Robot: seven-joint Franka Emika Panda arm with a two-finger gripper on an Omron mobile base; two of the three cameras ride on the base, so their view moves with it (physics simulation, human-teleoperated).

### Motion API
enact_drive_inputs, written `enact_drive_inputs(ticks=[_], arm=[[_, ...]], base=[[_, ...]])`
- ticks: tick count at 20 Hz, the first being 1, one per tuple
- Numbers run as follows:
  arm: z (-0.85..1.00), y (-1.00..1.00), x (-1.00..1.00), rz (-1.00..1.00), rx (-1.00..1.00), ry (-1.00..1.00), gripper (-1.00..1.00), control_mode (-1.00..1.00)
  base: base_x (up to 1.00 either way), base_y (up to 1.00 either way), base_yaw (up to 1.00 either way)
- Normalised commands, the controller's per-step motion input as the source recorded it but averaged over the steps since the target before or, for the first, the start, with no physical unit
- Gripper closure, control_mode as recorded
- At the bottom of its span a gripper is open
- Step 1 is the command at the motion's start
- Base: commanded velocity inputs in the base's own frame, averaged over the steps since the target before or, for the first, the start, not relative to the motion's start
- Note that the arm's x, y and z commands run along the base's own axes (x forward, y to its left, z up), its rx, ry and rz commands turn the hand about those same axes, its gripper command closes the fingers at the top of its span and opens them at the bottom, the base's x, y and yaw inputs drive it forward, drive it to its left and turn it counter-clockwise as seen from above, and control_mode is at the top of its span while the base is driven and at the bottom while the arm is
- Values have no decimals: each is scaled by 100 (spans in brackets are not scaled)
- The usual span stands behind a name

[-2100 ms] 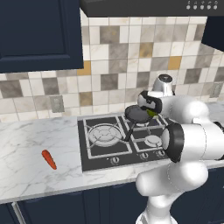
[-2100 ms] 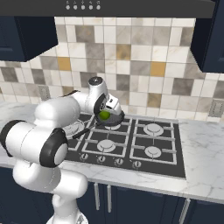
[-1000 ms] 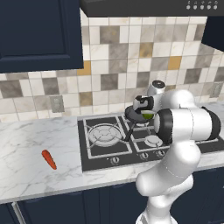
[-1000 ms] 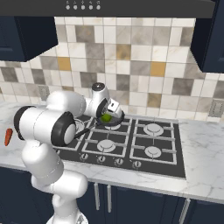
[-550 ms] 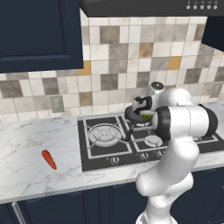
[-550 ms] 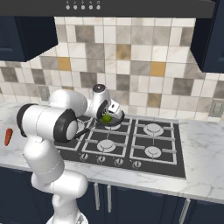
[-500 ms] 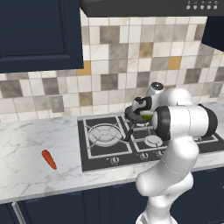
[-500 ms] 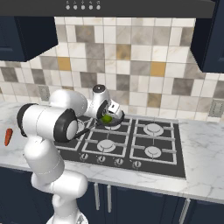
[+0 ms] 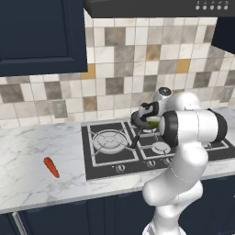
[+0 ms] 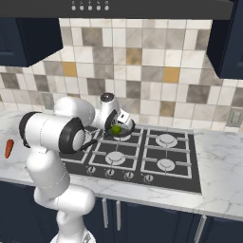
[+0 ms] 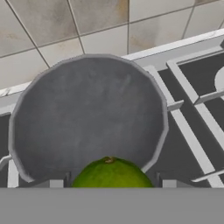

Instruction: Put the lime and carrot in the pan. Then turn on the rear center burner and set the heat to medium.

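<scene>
- Carrot (image 9: 51,167) lies flat at the far left, on the white marbled counter (image 9: 27,183), well apart from the black cooktop (image 9: 110,158); in the left base view its long axis runs from upper left to lower right. The right base view shows it near the left edge (image 10: 8,148), standing nearly upright in the picture.
- Dark navy cabinets (image 9: 41,34) hang above the counter, and a backsplash (image 9: 124,69) of beige, grey and brown tiles runs behind it, with a wall socket (image 9: 59,109) set in it.
- A large wide-ringed silver burner (image 9: 109,140) sits under light grey grates on the cooktop's left part, with a row of knobs (image 10: 117,173) along the front edge.
- The pan (image 11: 87,118) stands at the rear centre of the cooktop, just before the backsplash. Its long thin handle (image 9: 136,136) points forward and slightly left, toward the counter's front edge.
- The lime (image 11: 111,173) is over the pan's near rim in the hand view; in both base views it shows as a green ball (image 10: 115,128) at the tip of the arm, above the pan.
- The gripper (image 10: 116,126) hangs over the pan with its jaws about the lime's width apart; the fingers seem to hold the lime, though contact cannot be made out for certain.
- A dark range hood (image 10: 123,7) spans the top, and two more burners (image 10: 167,140) lie to the right.
</scene>
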Motion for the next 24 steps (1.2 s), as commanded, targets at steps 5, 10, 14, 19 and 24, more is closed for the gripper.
enact_drive_inputs(ticks=[5,10,14,19,24], arm=[[0,0,55,0,0,0,100,-100],[-8,0,29,0,0,0,100,-100],[-17,0,5,0,0,0,100,-100],[-2,0,0,0,0,0,-100,-100],[0,0,0,0,0,0,-100,-100]], base=[[0,0,0],[0,0,0],[0,0,0],[0,0,0],[0,0,0]])
